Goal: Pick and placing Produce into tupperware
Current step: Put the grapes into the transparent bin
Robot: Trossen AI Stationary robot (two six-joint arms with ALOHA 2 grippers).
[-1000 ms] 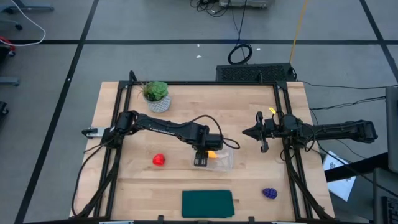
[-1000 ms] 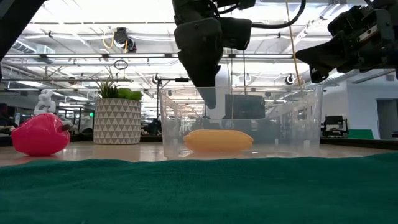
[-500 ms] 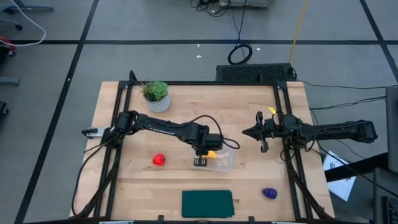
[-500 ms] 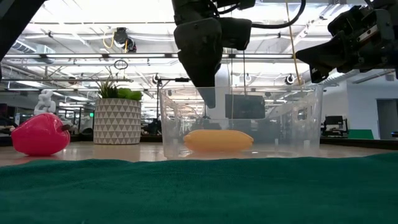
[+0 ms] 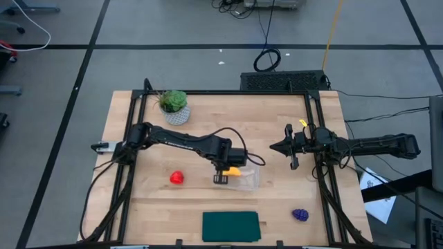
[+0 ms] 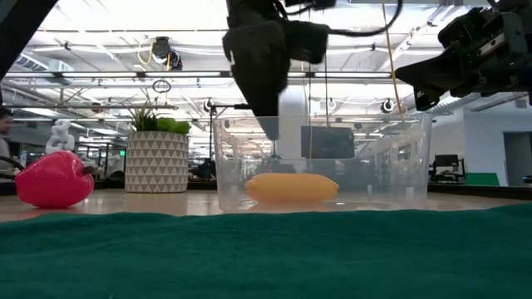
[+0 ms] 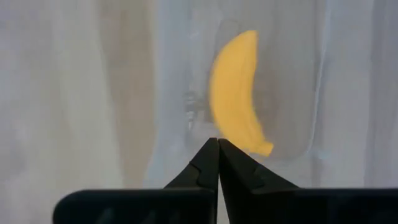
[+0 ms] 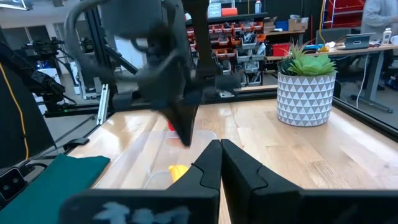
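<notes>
Clear plastic tupperware [image 5: 243,176] sat mid-worktop [image 5: 277,131] holding only the yellow banana [image 6: 291,187]; the red fruit [image 5: 177,178] and grape bunch [image 5: 300,215] lay outside it. The left end effector [image 5: 221,179] hung at its edge, fingers together and empty, and the right end effector [image 5: 293,164], likewise closed, waited well apart.

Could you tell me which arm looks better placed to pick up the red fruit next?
Probably the left. Its claw hangs shut at the tupperware, where the banana already lies, close beside the red fruit. The right claw waits shut at the table's right side, farther off.
</notes>
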